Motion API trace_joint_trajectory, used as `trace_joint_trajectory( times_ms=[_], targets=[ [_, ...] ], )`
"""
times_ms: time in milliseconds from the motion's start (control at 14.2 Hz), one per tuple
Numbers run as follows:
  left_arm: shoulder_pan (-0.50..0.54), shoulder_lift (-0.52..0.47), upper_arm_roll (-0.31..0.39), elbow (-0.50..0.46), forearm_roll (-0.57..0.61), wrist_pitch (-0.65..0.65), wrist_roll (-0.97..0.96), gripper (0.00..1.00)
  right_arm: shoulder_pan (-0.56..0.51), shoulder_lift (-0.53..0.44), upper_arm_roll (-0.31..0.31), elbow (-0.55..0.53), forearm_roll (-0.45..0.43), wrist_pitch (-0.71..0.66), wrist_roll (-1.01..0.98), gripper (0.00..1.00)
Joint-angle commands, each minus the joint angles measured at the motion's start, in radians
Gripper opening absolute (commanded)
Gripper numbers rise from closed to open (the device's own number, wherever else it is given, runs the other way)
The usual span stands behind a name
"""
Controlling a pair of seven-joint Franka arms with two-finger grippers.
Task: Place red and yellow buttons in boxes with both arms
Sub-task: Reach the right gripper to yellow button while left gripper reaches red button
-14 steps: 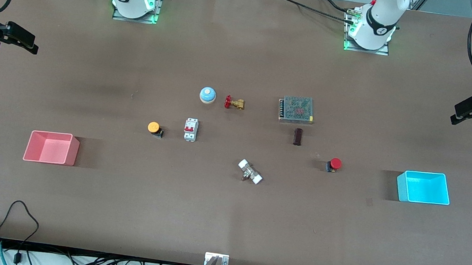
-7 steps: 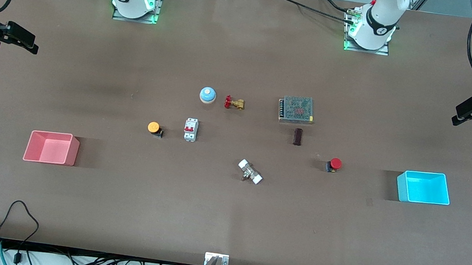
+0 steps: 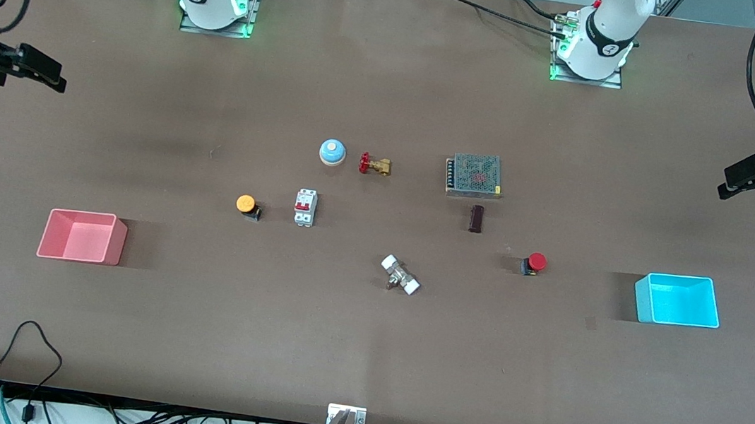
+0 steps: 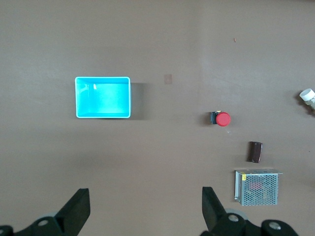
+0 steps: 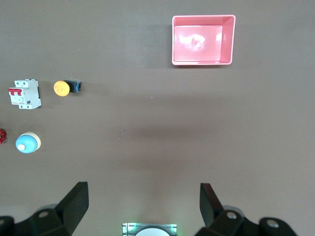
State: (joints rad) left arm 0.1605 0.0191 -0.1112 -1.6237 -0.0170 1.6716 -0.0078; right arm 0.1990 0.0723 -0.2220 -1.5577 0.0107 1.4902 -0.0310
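The red button (image 3: 535,262) lies on its side on the table, between the table's middle and the cyan box (image 3: 678,300). The orange-yellow button (image 3: 247,204) lies on its side, toward the pink box (image 3: 82,236). Both boxes are empty. My left gripper (image 3: 729,182) is open and empty, high over the left arm's end of the table. Its wrist view shows the gripper (image 4: 145,196), the cyan box (image 4: 103,97) and the red button (image 4: 222,119). My right gripper (image 3: 52,77) is open and empty, high over the right arm's end. Its wrist view shows the gripper (image 5: 142,189), the pink box (image 5: 203,39) and the yellow button (image 5: 61,88).
Around the table's middle are a blue dome (image 3: 332,152), a brass valve with a red handwheel (image 3: 374,165), a white circuit breaker (image 3: 305,207), a mesh-covered power supply (image 3: 474,175), a small dark block (image 3: 476,218) and a white-ended fitting (image 3: 400,275).
The right gripper has shifted slightly in the air, a little toward the table's middle. Nothing on the table has moved.
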Motion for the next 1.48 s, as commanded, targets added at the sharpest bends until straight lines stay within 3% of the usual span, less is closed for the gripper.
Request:
trace_joint_trajectory(
  times_ms=[0,494,987,1410],
  targets=[
    [-0.003,0.025,-0.028,0.002,-0.009,-0.007,-0.036,1.0,0.025,0.052,0.01,0.01,-0.005,0.068,0.002,1.0],
    [-0.01,0.102,-0.087,0.018,-0.005,0.054,-0.11,1.0,0.18,0.245,0.01,0.008,0.008,0.22,0.008,1.0],
    [-0.027,0.191,-0.139,0.002,-0.001,0.126,-0.142,1.0,0.324,0.412,0.01,0.001,0.075,0.35,0.227,1.0],
    [-0.113,0.288,-0.139,-0.074,0.052,0.305,-0.289,1.0,0.358,0.504,0.015,-0.054,0.109,0.49,0.339,1.0]
  ],
)
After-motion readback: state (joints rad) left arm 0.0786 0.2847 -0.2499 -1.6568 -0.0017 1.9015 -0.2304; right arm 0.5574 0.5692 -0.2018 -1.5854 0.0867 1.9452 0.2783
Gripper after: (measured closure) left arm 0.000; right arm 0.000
